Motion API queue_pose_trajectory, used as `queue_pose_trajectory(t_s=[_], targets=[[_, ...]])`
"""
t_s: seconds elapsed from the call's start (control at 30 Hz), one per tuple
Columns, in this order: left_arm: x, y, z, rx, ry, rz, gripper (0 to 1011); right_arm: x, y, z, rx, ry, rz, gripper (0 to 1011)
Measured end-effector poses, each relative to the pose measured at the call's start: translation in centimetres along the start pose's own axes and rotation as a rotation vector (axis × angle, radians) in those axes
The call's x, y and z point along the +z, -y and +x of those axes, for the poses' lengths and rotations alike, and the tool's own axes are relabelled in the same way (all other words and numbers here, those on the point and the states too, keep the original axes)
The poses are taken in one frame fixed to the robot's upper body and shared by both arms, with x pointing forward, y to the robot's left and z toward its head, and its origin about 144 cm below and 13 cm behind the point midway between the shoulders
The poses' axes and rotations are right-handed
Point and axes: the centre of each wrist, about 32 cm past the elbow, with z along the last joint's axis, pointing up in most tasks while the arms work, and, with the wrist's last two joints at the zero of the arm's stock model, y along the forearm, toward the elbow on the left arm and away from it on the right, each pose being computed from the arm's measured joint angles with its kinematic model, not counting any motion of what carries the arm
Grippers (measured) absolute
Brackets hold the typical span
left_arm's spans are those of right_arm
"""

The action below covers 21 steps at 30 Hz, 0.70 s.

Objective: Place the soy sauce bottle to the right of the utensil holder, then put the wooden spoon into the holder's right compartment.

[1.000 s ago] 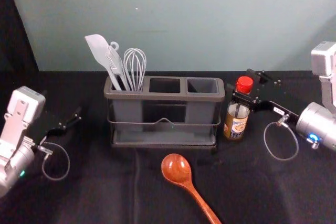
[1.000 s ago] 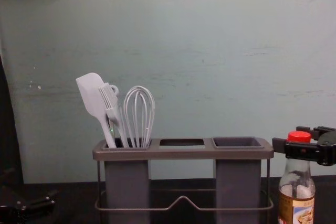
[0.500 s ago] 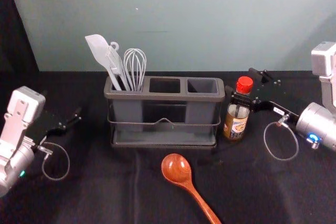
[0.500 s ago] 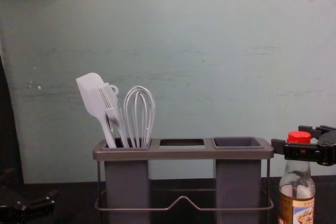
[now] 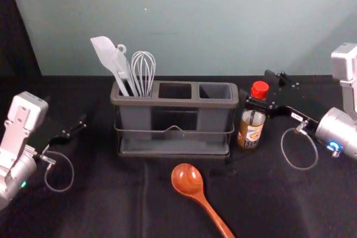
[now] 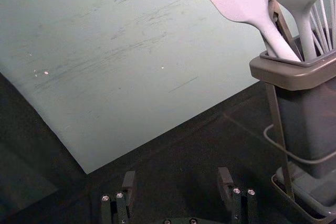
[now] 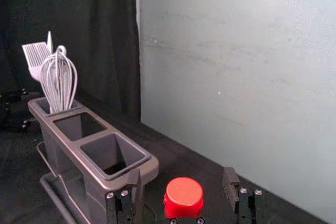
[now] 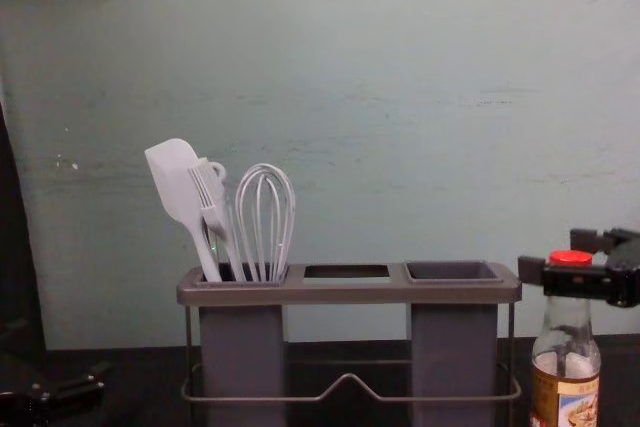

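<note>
The soy sauce bottle (image 5: pixel 251 129) stands upright just right of the utensil holder (image 5: pixel 175 102). My right gripper (image 5: pixel 257 86) reaches in from the right at the height of the bottle's top, open, one finger on either side. In the right wrist view the red cap (image 7: pixel 184 198) sits between the spread fingertips of the right gripper (image 7: pixel 182 183), with space on both sides. The wooden spoon (image 5: pixel 188 179) lies in front of the holder, bowl toward it, handle toward the front right. Over at the left, my left gripper (image 5: pixel 65 112) is parked; in its wrist view the left gripper (image 6: pixel 177 179) is open and holds nothing.
A white spatula (image 8: pixel 178 182), a brush (image 8: pixel 210 197) and a whisk (image 8: pixel 265 217) stand in the holder's left compartment. Its middle opening (image 5: pixel 174 91) and right compartment (image 5: pixel 215 91) hold no utensils. A wall (image 5: pixel 223 20) rises behind the table.
The right gripper's fingers stand slightly farther apart around the bottle's top, and the gripper has shifted a little. Bottle, spoon, holder and left arm are unchanged.
</note>
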Motion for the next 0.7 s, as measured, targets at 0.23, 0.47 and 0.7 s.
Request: queue_pose_trajectory(t_s=[0.23,0.47,0.7], targets=[[0.0,0.0,0.0,0.000,0.000,0.000,1011,1.3,1.3,-0.3,-0.021,0.041,0.035,1002],[0.0,0.0,0.0,0.000,0.000,0.000,1012,3.0,3.1,-0.8,-0.028,0.071,0.081,1002],[0.0,0.0,0.0,0.000,0.000,0.000,1011,4.7,4.9,-2.1,-0.026,0.107,0.082,1002]])
